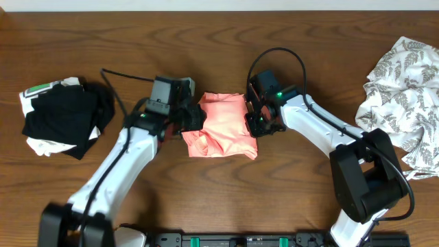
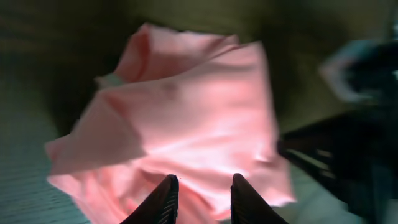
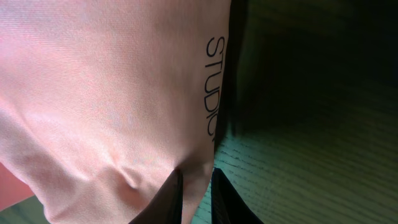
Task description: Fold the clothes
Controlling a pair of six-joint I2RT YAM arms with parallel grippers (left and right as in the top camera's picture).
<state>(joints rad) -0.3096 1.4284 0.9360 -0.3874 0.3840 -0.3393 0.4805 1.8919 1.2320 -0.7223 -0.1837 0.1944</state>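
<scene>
The salmon-pink T-shirt (image 1: pixel 223 127) lies in a crumpled, partly folded heap at the middle of the wooden table (image 1: pixel 206 27). At its left edge is my left gripper (image 1: pixel 194 118). In the left wrist view this gripper (image 2: pixel 204 182) has its fingers apart over the pink fabric (image 2: pixel 186 112), which shows loosely in the gap. On the shirt's right edge sits my right gripper (image 1: pixel 255 122). The right wrist view shows it (image 3: pixel 196 174) shut on a pinched fold of the shirt (image 3: pixel 106 93), beside black lettering (image 3: pixel 214 84).
A black-and-white bundle (image 1: pixel 65 116) sits at the far left of the table. A white garment with grey leaf print (image 1: pixel 405 96) is heaped at the far right. A black cable (image 1: pixel 127 77) runs behind the left arm.
</scene>
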